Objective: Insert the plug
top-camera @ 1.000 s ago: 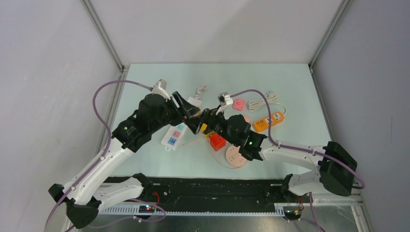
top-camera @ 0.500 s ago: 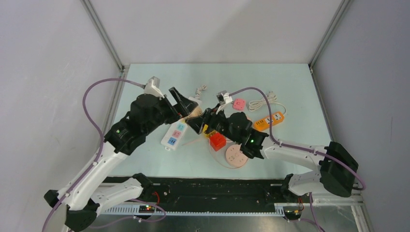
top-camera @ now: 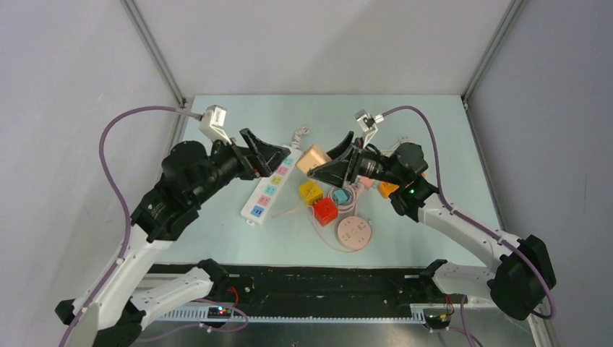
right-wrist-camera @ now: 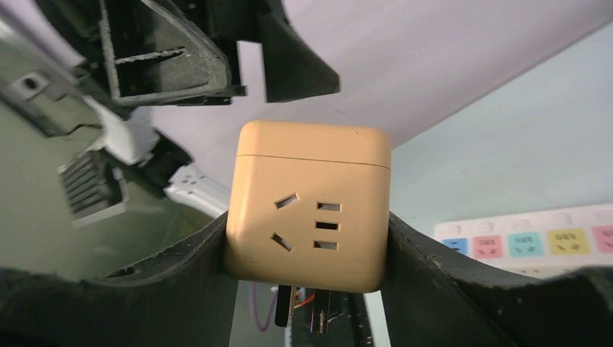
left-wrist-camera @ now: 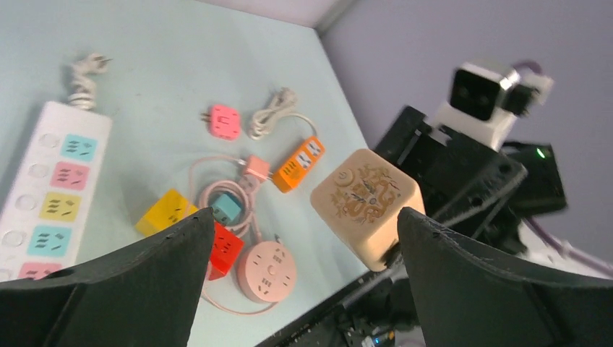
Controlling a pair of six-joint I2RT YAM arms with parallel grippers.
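Observation:
A tan cube plug (top-camera: 314, 159) with sockets on its face and metal prongs (right-wrist-camera: 289, 307) below is gripped by my right gripper (top-camera: 327, 162), which is shut on it and holds it above the table. It fills the right wrist view (right-wrist-camera: 311, 206) between the jaws of the right gripper (right-wrist-camera: 311, 242). My left gripper (top-camera: 278, 155) is open and empty, just left of the cube and above the white power strip (top-camera: 269, 188). In the left wrist view the cube (left-wrist-camera: 367, 206) hangs near the right finger of the left gripper (left-wrist-camera: 305, 217). The strip (left-wrist-camera: 50, 188) lies at the left.
On the table lie a yellow cube (top-camera: 311, 192), a red cube (top-camera: 325, 211), a teal cube (top-camera: 341, 196), a round pink socket (top-camera: 354, 233) with its pink cord, an orange strip (left-wrist-camera: 298, 163), a pink plug (left-wrist-camera: 224, 121) and a coiled white cable (left-wrist-camera: 275, 119).
The two grippers were close together around the tan cube high over the table. They have drawn apart: the right gripper has risen with the cube, and the left has pulled back, open.

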